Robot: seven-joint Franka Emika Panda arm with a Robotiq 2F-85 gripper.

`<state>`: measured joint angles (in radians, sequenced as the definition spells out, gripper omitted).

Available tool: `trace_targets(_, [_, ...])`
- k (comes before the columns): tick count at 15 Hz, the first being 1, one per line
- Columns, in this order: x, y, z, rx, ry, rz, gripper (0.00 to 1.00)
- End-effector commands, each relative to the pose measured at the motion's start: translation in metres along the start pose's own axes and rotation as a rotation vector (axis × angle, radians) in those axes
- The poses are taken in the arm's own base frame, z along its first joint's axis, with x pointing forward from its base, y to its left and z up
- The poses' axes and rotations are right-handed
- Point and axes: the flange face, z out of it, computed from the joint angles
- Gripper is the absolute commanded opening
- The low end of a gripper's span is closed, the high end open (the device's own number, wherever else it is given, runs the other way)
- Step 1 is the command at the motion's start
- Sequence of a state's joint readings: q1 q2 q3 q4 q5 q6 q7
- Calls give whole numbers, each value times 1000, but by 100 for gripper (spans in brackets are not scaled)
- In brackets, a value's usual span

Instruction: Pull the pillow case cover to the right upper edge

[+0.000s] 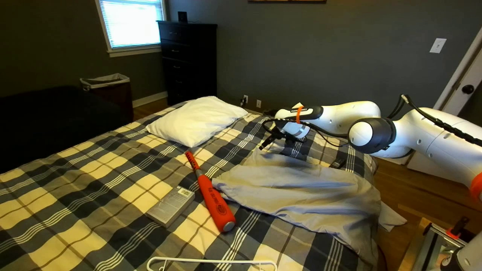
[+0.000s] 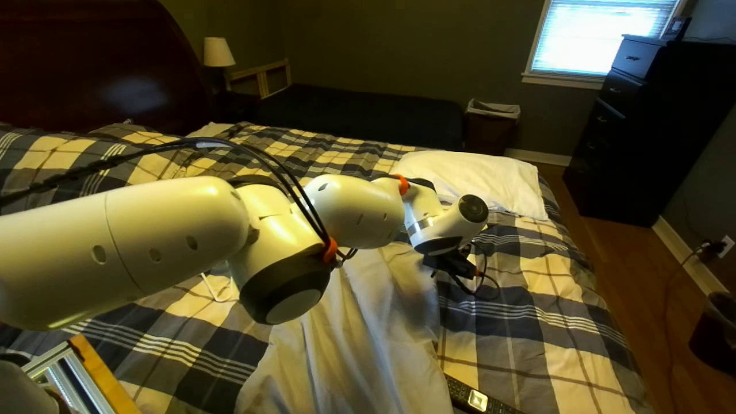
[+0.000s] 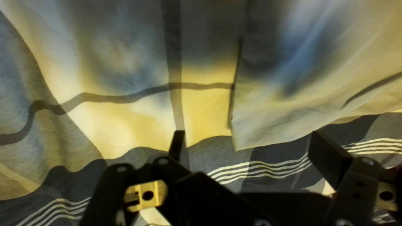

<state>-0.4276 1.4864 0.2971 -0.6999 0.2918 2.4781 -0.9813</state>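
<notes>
The hand (image 3: 247,138) is spread over the plaid surface (image 1: 94,210), a corner of the pillow case cover (image 1: 305,192) showing between the hand's tips in the wrist view and the rest running back beneath the arm (image 1: 340,114). I would expect light, limp cloth, hard to harm but apt to slip or bunch; that corner seems the place to pinch, without catching the plaid beneath. Well apart from the hand, the lettering (image 1: 213,197) on the red bat (image 1: 208,192) and the barcode label (image 1: 185,192) on the grey box (image 1: 171,207) are too small to read.
</notes>
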Motion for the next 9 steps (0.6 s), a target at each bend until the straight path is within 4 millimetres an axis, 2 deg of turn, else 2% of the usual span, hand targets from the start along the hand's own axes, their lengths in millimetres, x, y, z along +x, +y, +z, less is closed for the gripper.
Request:
trace_targets(1, [-14, 1, 6, 81, 52, 15, 99])
trace_targets(3, [-20, -1, 11, 100, 58, 29, 93])
trace_targets(6, [-25, -5, 17, 108, 56, 46, 89])
trace_targets(7, [-26, -5, 18, 109, 52, 50, 81])
trace_targets(8, [-27, -7, 20, 114, 48, 52, 65])
trace_targets(9, [-28, -8, 21, 116, 45, 53, 64])
